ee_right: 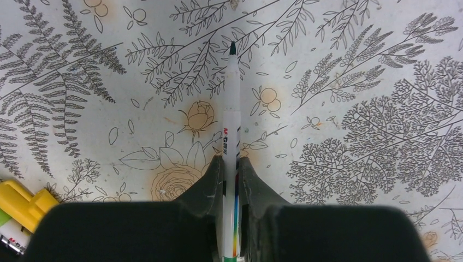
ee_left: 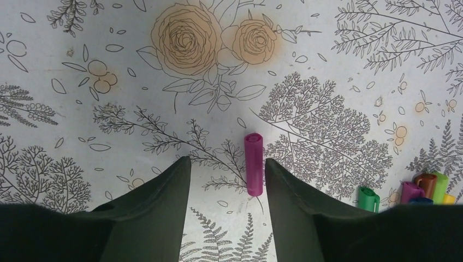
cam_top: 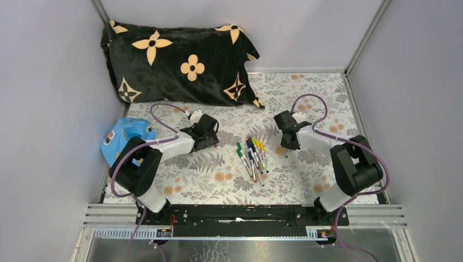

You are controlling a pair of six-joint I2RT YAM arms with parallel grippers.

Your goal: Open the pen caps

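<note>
Two sets of fingers, one loose cap, one bare pen, one pile. Left fingers (ee_left: 226, 162): spread apart, gripping nothing, pointed down at the tabletop (ee_left: 82, 82), which has a floral-print cover. Purple cap (ee_left: 254, 164): off its pen, lying flat on the tabletop between the left fingers and close against the one nearer the pile; whether they touch cannot be told. Right fingers (ee_right: 229, 164): closed on the white barrel of an uncapped pen (ee_right: 231, 98), its dark tip exposed and pointing away from the wrist, over the floral print. Pile of pens (cam_top: 252, 155): lying together mid-tabletop between the two arms, with their green, blue and yellow caps still on and mostly at the far ends. The left fingers are near the pile's left and the right fingers near its right. Pillow (cam_top: 174, 60): black with tan flower motifs, at the far left of the tabletop. Blue object (cam_top: 128, 136): at the left edge, just beside the left arm; its kind is not discernible.
</note>
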